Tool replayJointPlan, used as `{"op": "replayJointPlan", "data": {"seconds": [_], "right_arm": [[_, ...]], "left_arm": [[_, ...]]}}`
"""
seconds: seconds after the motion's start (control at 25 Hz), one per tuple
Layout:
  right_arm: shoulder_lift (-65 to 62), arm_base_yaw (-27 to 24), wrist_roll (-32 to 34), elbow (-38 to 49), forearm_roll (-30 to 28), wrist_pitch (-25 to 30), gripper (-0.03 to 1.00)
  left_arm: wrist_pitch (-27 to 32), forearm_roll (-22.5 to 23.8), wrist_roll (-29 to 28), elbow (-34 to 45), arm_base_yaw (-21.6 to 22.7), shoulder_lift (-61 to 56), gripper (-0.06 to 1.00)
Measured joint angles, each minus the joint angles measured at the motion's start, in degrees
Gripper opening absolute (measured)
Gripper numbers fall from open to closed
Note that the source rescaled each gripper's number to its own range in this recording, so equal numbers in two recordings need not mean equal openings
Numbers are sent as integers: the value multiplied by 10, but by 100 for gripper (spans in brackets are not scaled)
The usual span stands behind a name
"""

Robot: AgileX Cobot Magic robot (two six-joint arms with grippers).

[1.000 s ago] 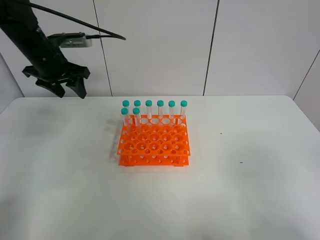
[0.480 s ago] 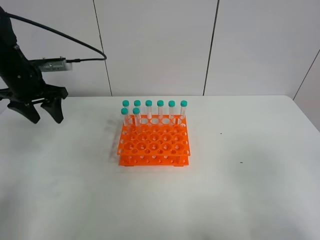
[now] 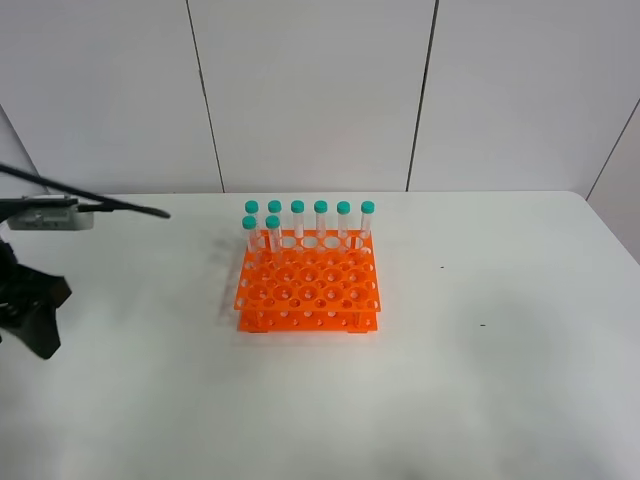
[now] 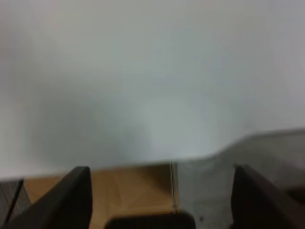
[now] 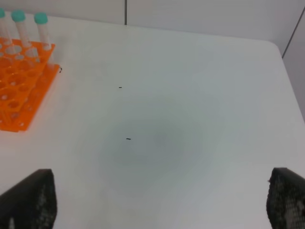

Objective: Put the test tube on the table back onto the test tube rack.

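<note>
My left arm has swung away from the back wall since the earlier frames — its gripper is now hanging at the far left edge of the table, low and partly out of the high view. From the left wrist view I am seeing its fingers standing wide apart with nothing between them, over the table's edge and a patch of wooden floor.

The test tube rack is sitting where it was, near the middle of the table, with eight teal-capped tubes upright in it: six along the back row, two in the next row at the left. I am taking the front-left one as the test tube; no tube is lying on the table.

The right gripper is showing both fingers spread wide and empty, with the rack's corner off to one side.

I am reading no labels or writing anywhere.
</note>
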Motion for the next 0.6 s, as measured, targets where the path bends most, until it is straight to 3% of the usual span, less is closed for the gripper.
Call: {"op": "replayJointPlan", "data": {"seconds": [0.32, 0.6], "right_arm": [[0, 0, 0, 0, 0, 0, 98], [0, 0, 0, 0, 0, 0, 98]], "left_arm": [[-4, 0, -26, 163, 0, -252, 88], [-46, 0, -27, 214, 0, -465, 88]]}}
